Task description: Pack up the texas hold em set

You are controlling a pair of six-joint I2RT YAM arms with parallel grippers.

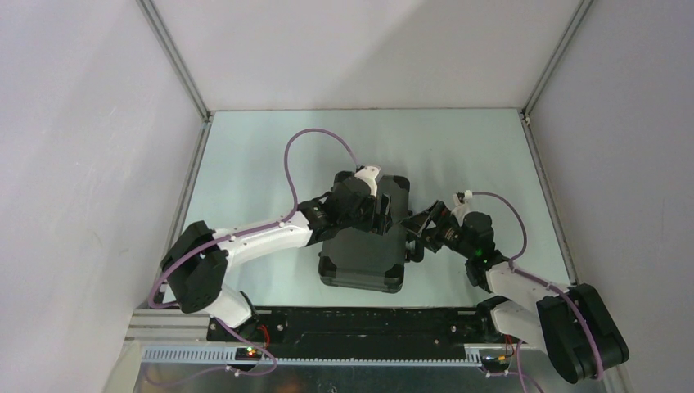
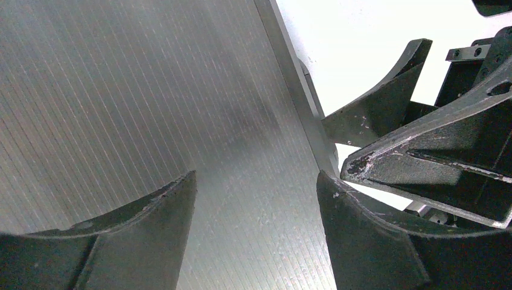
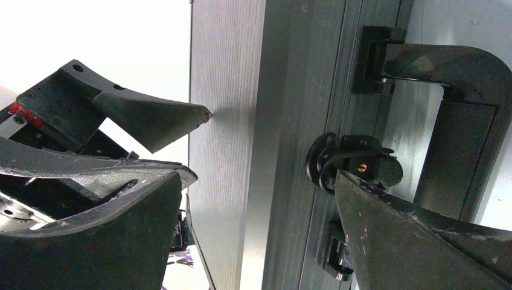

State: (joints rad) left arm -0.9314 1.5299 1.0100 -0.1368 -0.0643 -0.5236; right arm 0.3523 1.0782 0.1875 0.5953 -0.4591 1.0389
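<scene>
Beneath left tool [image 1: 385, 215], closed briefcase [image 1: 360, 264]; right tool [image 1: 412, 233] straddles its side edge; both spread apart.

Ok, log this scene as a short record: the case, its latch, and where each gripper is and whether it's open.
case: black, shut, flat on the table
handle: on the case's right side
latch: beside the handle; fastened or not, cannot tell
left gripper: open, over the lid near its right edge
right gripper: open, at the case's right side, one finger by the latch
</scene>
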